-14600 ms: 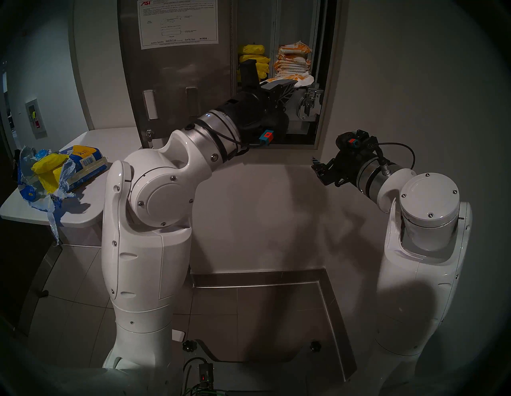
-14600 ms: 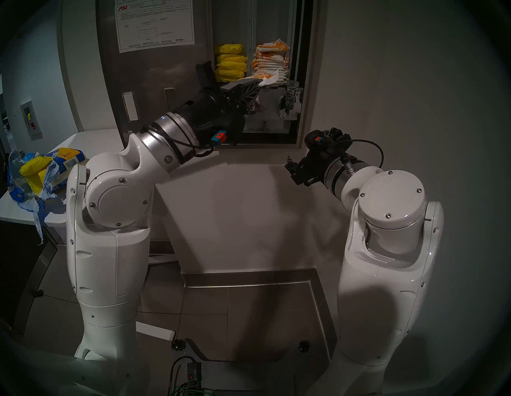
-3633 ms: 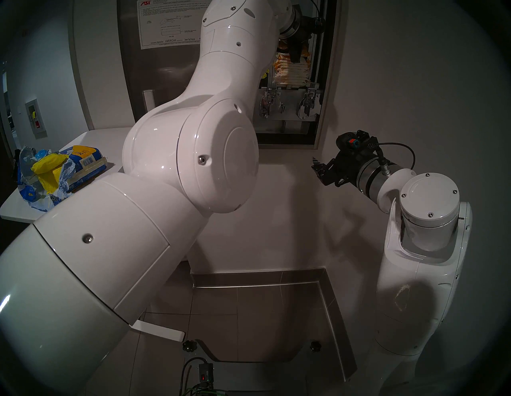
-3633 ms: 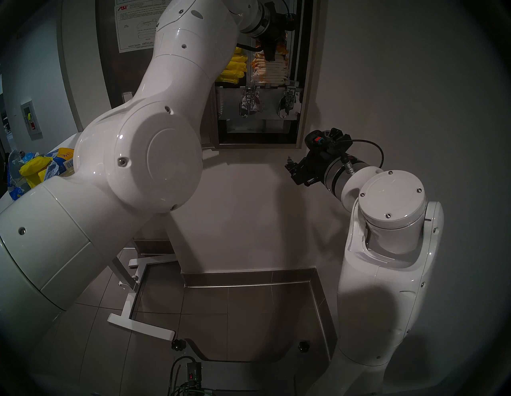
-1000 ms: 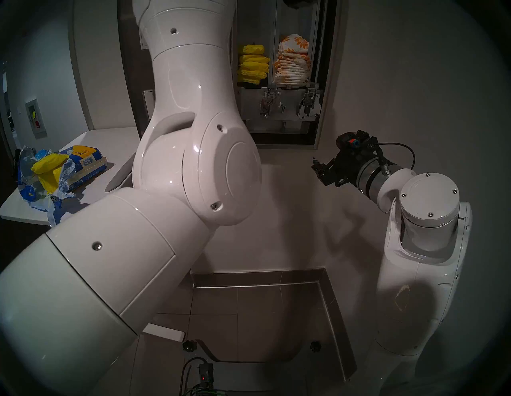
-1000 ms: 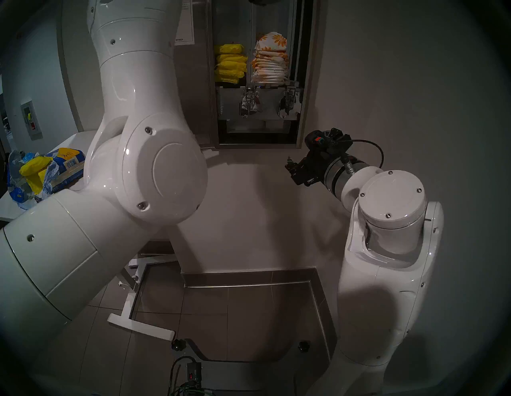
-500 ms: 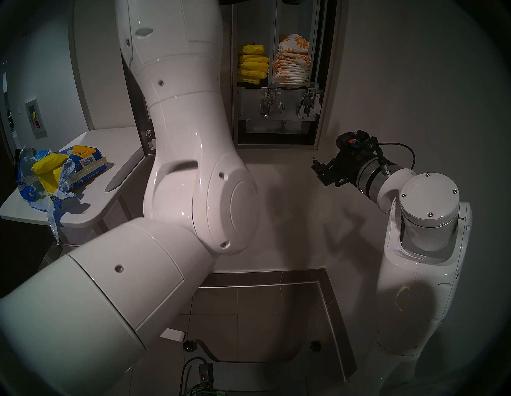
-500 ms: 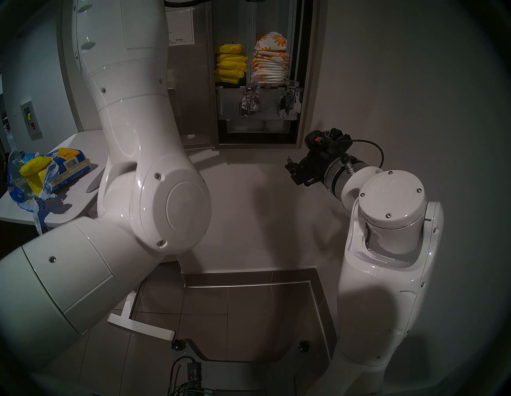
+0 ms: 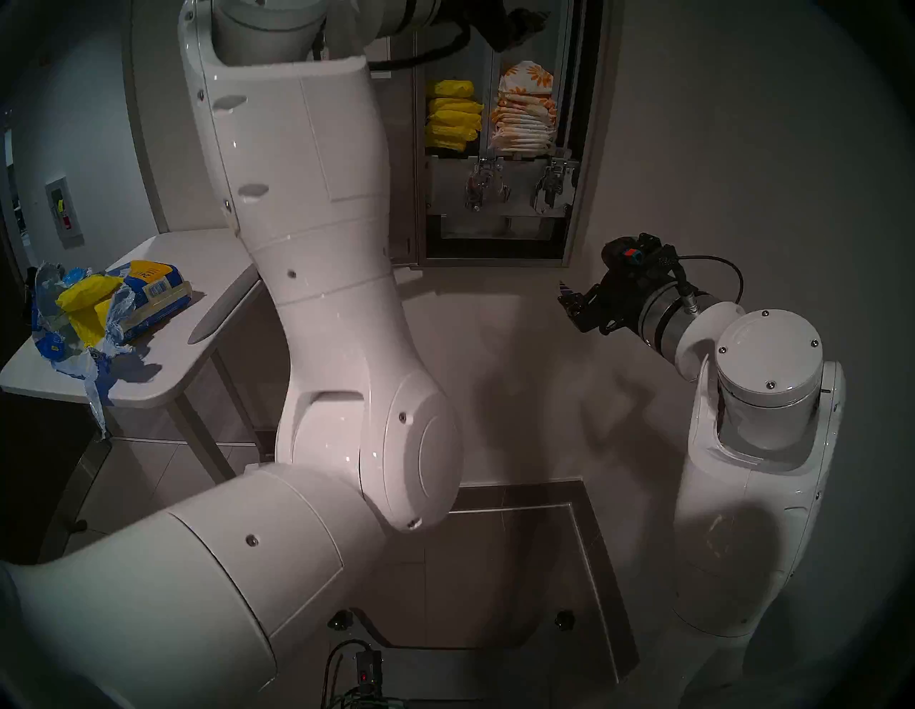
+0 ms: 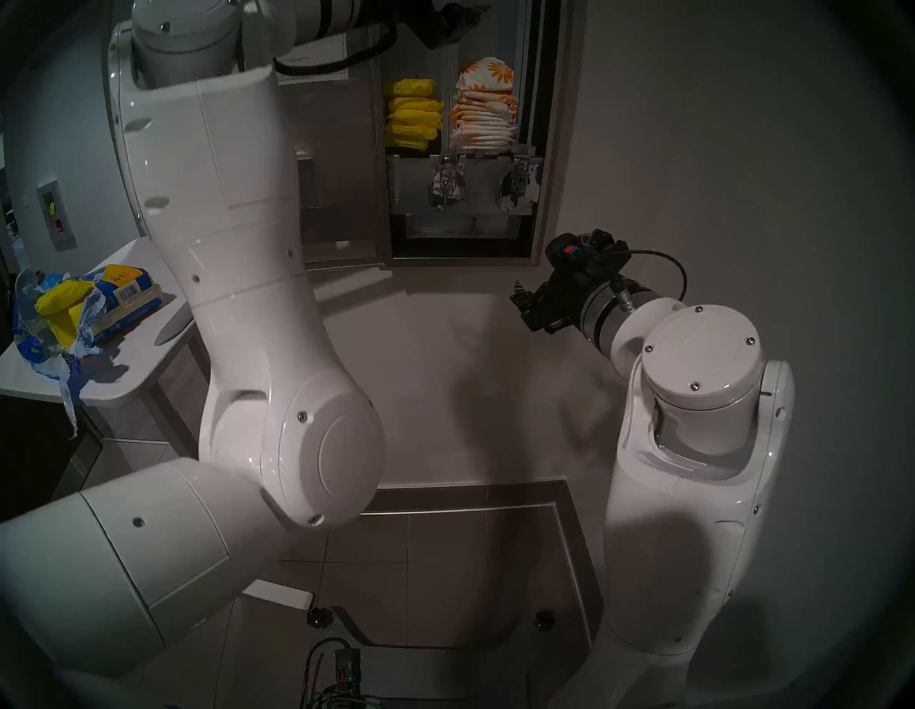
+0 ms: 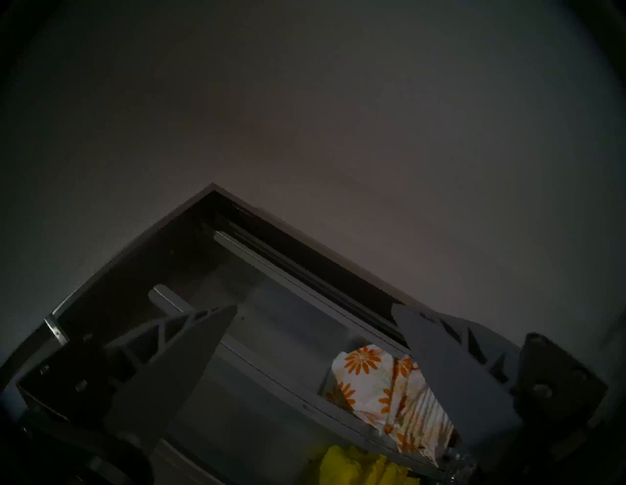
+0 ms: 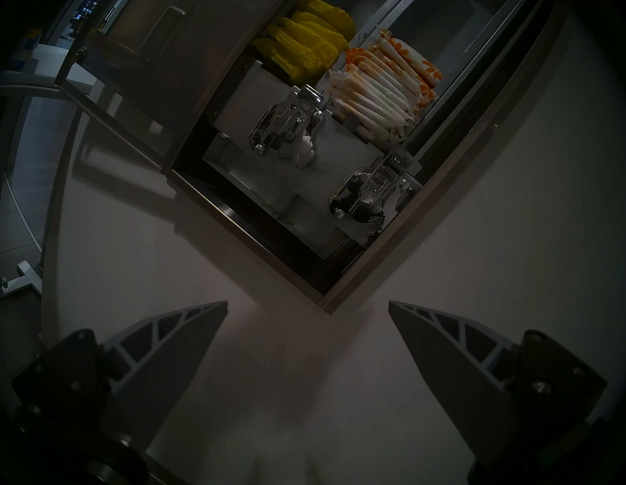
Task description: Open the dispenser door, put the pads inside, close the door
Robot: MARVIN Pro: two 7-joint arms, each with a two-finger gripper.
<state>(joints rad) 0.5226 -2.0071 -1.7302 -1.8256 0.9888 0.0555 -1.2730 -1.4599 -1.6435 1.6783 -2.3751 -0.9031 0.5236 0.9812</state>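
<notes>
The dispenser door [image 10: 346, 173] stands swung open to the left, largely hidden behind my left arm; in the right wrist view the door's broad face shows at a slant. Inside, the pads [image 9: 525, 116] in orange-daisy wrappers sit stacked in the right column, the top one bulging upward. My left gripper [image 9: 525, 17] hangs open and empty at the cabinet's top, above the pads [image 11: 372, 379]; the left gripper [image 11: 314, 306] holds nothing between its fingers. Below and right of the cabinet, my right gripper [image 9: 569, 302] stands open and empty; the right gripper [image 12: 307, 303] faces the wall, with the pads [image 12: 382, 91] farther off.
Yellow packets [image 9: 453, 116] fill the cabinet's left column. Two chrome lever mechanisms [image 12: 288, 125] sit below the stacks. A torn blue-and-yellow bag [image 9: 99, 307] lies on the white side table [image 9: 173, 376] at the left. My left arm's elbow [image 9: 411, 460] fills the middle.
My left arm's elbow has dropped lower and its upper part has swung left, uncovering more of the side table. The left wrist and gripper now show at the cabinet's top. The right arm has not moved.
</notes>
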